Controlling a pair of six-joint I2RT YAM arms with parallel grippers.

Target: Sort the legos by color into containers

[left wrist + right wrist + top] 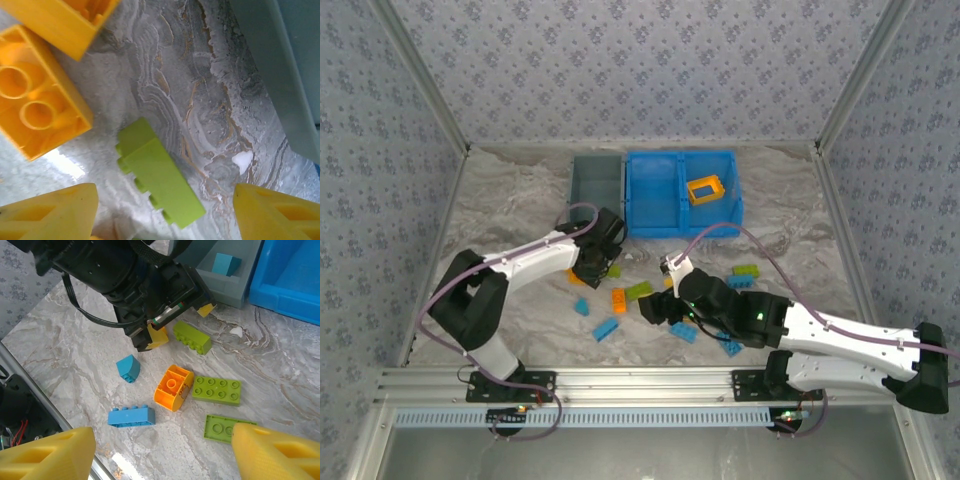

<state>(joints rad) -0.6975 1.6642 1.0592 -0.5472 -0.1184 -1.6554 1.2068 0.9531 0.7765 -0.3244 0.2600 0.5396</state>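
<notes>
Pick step: left gripper (165, 216), jaws spread, above lime green studded plastic brick (159, 181); nxt lower & pinch. Right gripper (162, 460) spread, empty.

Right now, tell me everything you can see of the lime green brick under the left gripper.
The lime green brick is an elongated block of smooth, glossy-looking plastic. It lies on its side on the marbled table, with a row of studs pointing sideways along one long edge, and it sits diagonally in the wrist view. It lies between the open jaws of the left gripper, and neither jaw touches it. An orange brick lies close by but apart from it.
</notes>
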